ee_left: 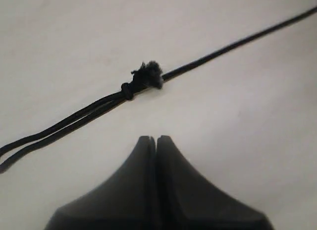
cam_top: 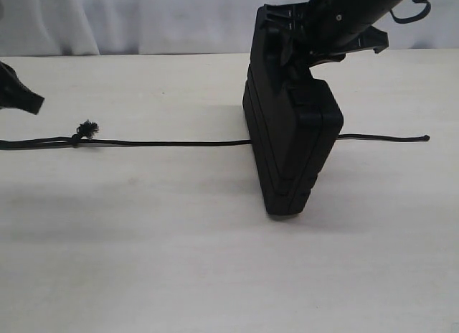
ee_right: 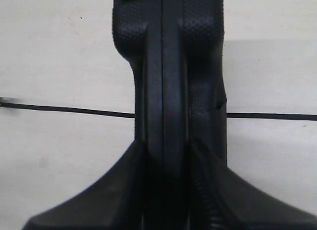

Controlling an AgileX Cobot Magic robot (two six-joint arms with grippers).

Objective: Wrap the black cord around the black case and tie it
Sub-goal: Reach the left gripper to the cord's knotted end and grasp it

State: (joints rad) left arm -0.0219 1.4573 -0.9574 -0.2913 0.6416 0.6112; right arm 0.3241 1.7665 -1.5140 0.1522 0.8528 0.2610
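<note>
The black case [cam_top: 290,150] stands on edge in the middle of the table, held upright by my right gripper [cam_top: 297,42], which is shut on its top edge. In the right wrist view the case [ee_right: 166,66] fills the gap between the right gripper [ee_right: 166,150] fingers. The black cord [cam_top: 172,143] lies straight across the table and passes under or behind the case, its tip [cam_top: 426,138] lying to the right. Its frayed knot [cam_top: 86,130] is at the left. My left gripper [ee_left: 156,139] is shut and empty, hovering close to the knot [ee_left: 146,77].
The pale table [cam_top: 143,240] stretches wide in front of the case. A white cloth backdrop [cam_top: 107,21] hangs behind the far edge. Left of the knot the cord runs doubled [ee_left: 59,128] off the left side.
</note>
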